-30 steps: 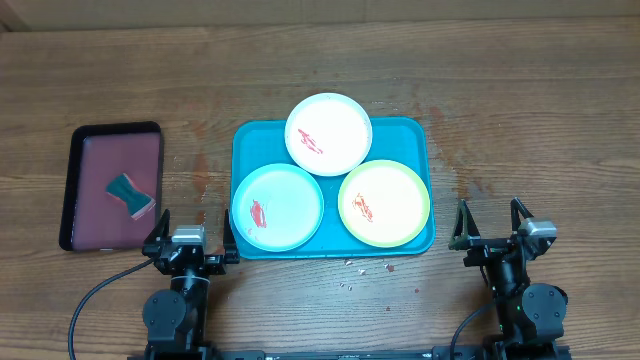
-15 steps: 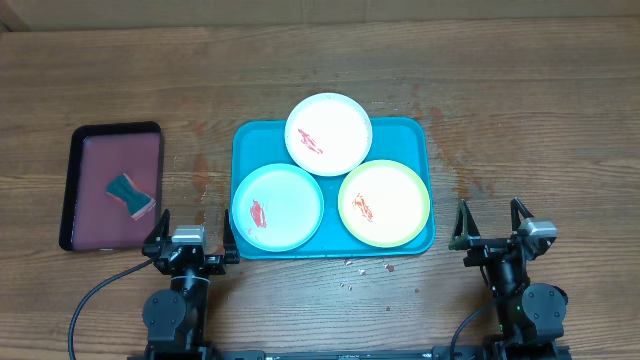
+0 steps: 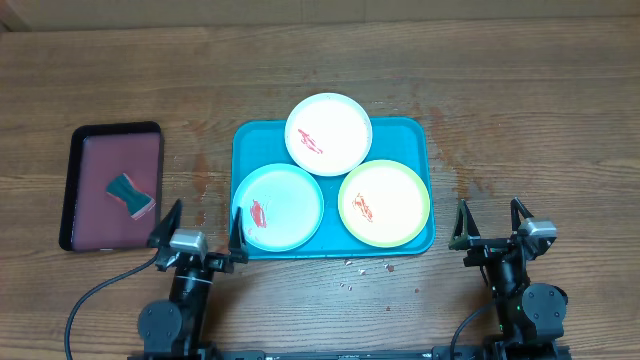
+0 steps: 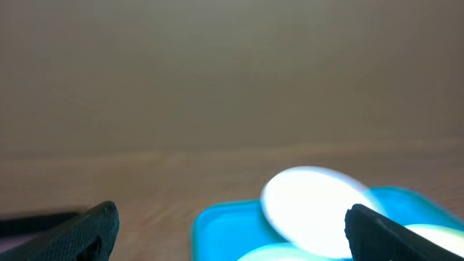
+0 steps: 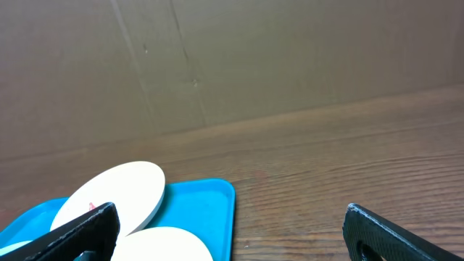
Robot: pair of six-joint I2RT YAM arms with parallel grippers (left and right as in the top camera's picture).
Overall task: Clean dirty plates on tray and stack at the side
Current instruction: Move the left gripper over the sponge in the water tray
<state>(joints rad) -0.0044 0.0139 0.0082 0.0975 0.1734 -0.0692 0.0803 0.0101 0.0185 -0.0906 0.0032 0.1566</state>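
The teal tray [image 3: 415, 135] lies mid-table and holds three plates, each with a red or orange smear. The white plate [image 3: 329, 133] lies at the back, overlapping the other two. The pale blue plate [image 3: 277, 207] lies front left and the yellow, green-rimmed plate [image 3: 385, 204] front right. My left gripper [image 3: 202, 230] is open and empty, near the tray's front left corner. My right gripper [image 3: 491, 224] is open and empty, right of the tray. The left wrist view is blurred and shows the tray [image 4: 217, 225] and white plate [image 4: 312, 206]. The right wrist view shows the tray [image 5: 210, 206] and white plate [image 5: 116, 192].
A smaller black-rimmed maroon tray [image 3: 75, 190] lies at the left with a teal sponge [image 3: 131, 194] on it. Small crumbs and reddish stains mark the wood around the teal tray.
My left gripper has risen and tilted a little; its fingers are still wide open and now nearer the tray's front left corner. The plates and my right arm have not moved.
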